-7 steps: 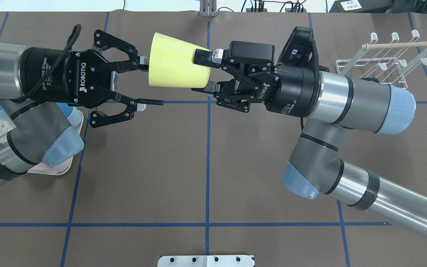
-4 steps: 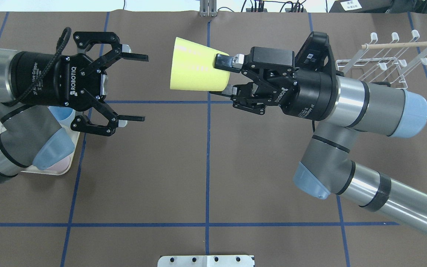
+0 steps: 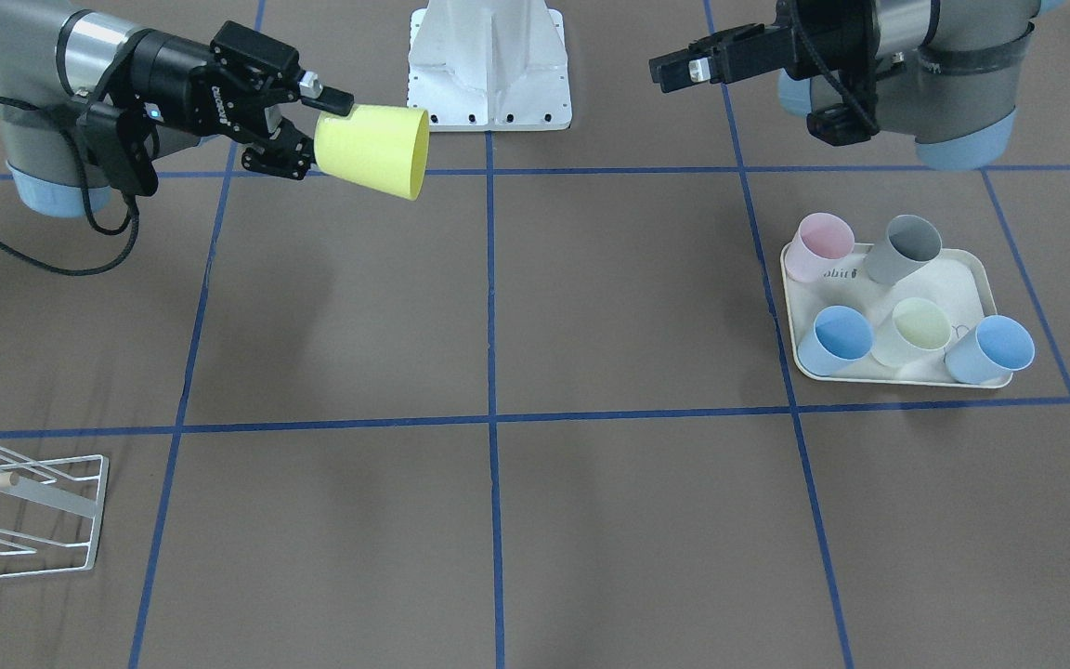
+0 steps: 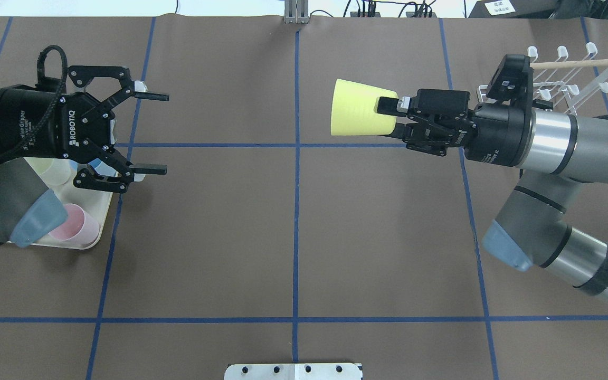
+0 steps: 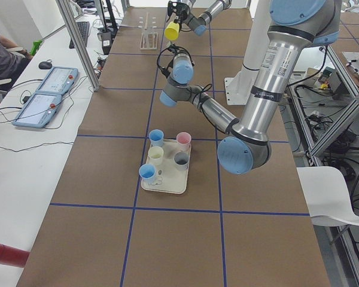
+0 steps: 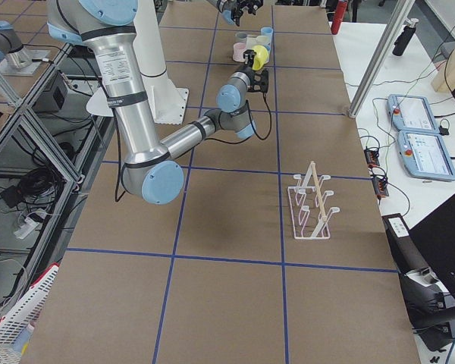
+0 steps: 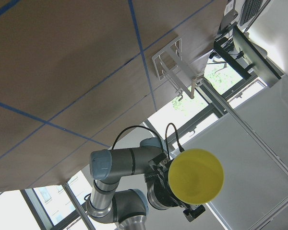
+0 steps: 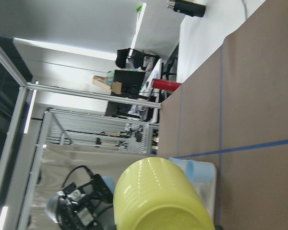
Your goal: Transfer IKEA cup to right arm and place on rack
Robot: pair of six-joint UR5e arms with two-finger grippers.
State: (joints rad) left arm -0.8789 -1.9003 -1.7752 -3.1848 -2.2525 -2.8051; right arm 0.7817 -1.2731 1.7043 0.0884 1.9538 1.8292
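The right gripper (image 4: 391,117), pinching only the yellow cup (image 4: 358,108) at its base, may drop it nearing the rack (image 4: 573,64); the left gripper (image 4: 163,133) gapes empty

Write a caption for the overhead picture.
Right hand holds the yellow cup sideways, not yet on the rack; left hand open.

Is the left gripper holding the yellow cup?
No, the right gripper is shut on the cup, while the left gripper is open, empty and well apart from it.
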